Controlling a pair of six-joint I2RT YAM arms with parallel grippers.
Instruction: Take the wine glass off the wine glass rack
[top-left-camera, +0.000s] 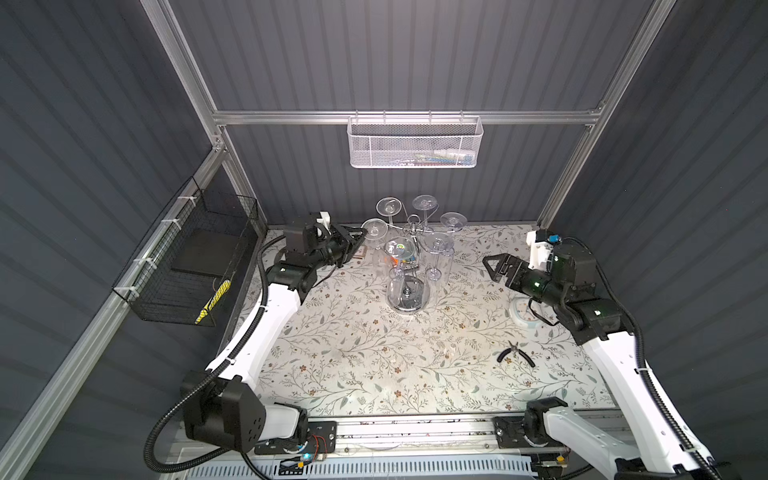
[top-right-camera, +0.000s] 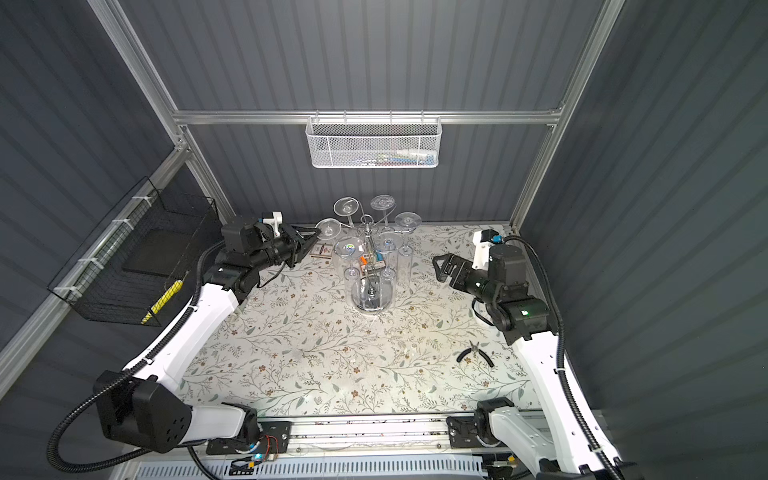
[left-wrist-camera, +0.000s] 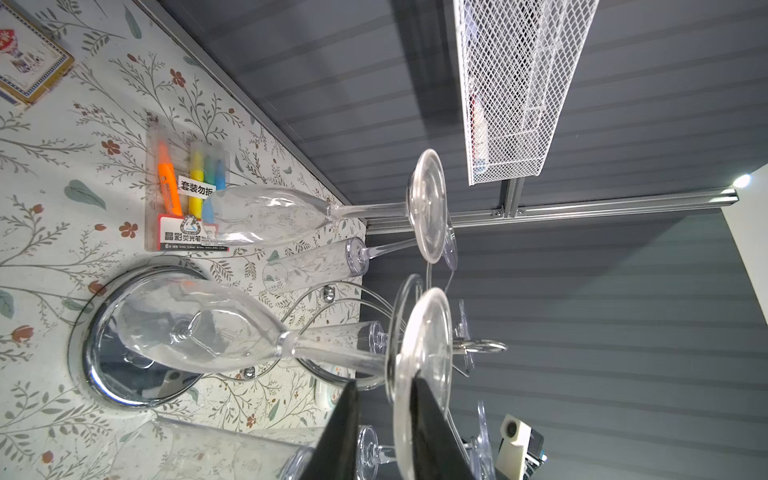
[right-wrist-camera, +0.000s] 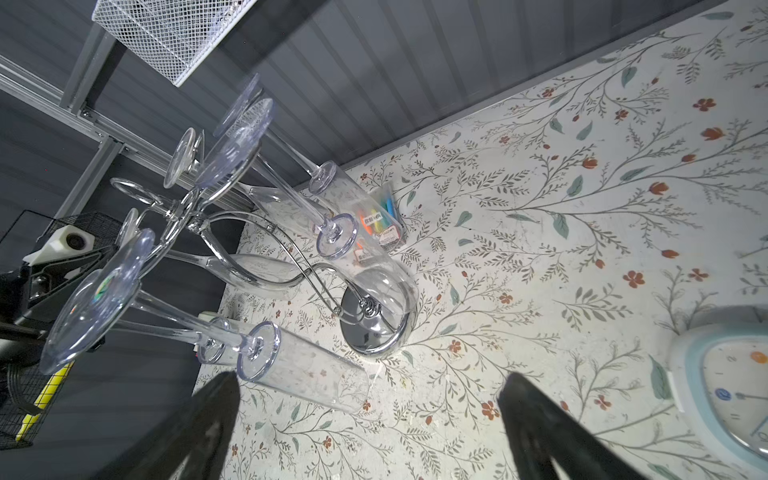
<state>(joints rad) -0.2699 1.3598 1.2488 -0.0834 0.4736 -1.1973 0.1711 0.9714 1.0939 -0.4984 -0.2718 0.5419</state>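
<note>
The chrome wine glass rack (top-left-camera: 413, 221) (top-right-camera: 372, 306) (left-wrist-camera: 95, 365) (right-wrist-camera: 374, 338) stands at the back middle of the table, and several clear glasses hang upside down from its curled arms. At its left side hangs the wine glass (top-left-camera: 375, 227) (top-right-camera: 328, 227) (left-wrist-camera: 432, 328), foot up. My left gripper (top-left-camera: 360, 237) (top-right-camera: 315, 240) (left-wrist-camera: 384, 380) has its jaws narrowed round the rim of that foot. One finger (left-wrist-camera: 428, 419) lies against the disc, and a slim gap shows beside the other. Right of the rack, my right gripper (top-left-camera: 489, 268) (top-right-camera: 437, 266) (right-wrist-camera: 368, 376) hangs wide open and holds nothing.
A highlighter pack (left-wrist-camera: 183, 195) and a card box (left-wrist-camera: 25, 62) lie behind the rack. A clock (top-left-camera: 523, 318) (right-wrist-camera: 731, 382) and pliers (top-left-camera: 515, 353) lie at the right. A white mesh basket (top-left-camera: 415, 143) hangs on the back wall, a black wire basket (top-left-camera: 187, 257) on the left wall.
</note>
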